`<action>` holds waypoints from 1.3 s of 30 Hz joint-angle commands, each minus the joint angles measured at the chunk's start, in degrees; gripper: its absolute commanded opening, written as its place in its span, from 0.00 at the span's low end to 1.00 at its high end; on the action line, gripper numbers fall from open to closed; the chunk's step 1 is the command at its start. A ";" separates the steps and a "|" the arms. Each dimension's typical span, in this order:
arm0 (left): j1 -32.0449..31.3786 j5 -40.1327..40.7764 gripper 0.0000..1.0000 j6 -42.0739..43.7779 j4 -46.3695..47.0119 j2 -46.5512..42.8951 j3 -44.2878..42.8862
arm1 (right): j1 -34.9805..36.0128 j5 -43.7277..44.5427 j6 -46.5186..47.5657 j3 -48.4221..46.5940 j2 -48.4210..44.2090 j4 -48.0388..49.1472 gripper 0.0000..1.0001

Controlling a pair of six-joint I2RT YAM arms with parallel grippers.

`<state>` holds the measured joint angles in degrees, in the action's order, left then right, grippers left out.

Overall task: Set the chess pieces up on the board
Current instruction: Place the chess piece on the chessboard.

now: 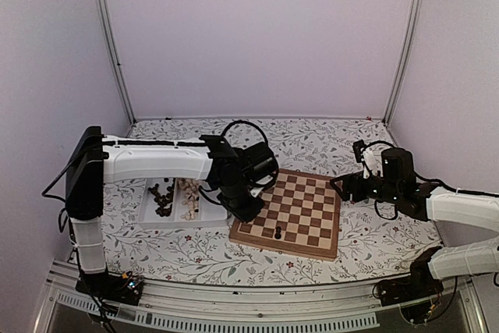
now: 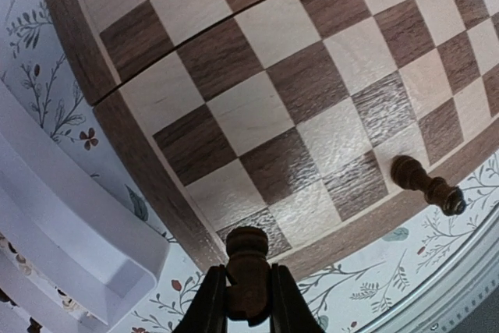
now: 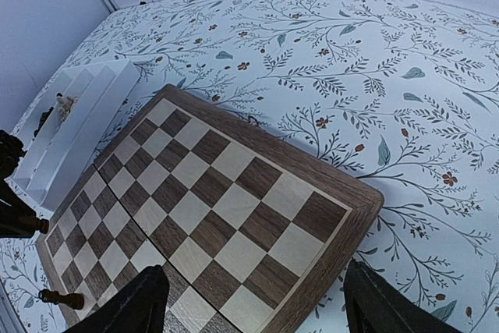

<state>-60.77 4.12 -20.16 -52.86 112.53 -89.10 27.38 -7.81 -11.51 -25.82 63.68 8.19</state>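
Left wrist | left end effector (image 2: 248,295) pinches dark piece (image 2: 247,259) over board (image 2: 257,60) corner | right end effector (image 3: 253,274) spread wide

Chequered board (image 2: 296,115): wood, pale and dark squares, visible grain, smooth, faint satin sheen. Held dark chess piece (image 2: 247,259) in left gripper (image 2: 248,286): turned wood, polished, slight gloss. On board, second dark piece (image 2: 425,183): same glossy dark wood. Gripper's fingers (image 2: 204,309): black, smooth, matt. White tray (image 2: 70,247): plastic, smooth, soft shine. Floral table cover (image 3: 351,76): printed, matt, cloth-like. White arm shell (image 1: 156,161): glossy plastic.
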 commanded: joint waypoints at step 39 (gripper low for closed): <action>-3.47 -3.68 0.20 1.88 -2.51 7.47 -4.72 | 0.26 0.09 -0.09 0.07 -0.33 0.87 0.81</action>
<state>-63.37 0.82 -19.05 -53.39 118.63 -92.92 27.38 -7.81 -11.51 -25.82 63.70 8.19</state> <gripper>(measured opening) 0.185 0.806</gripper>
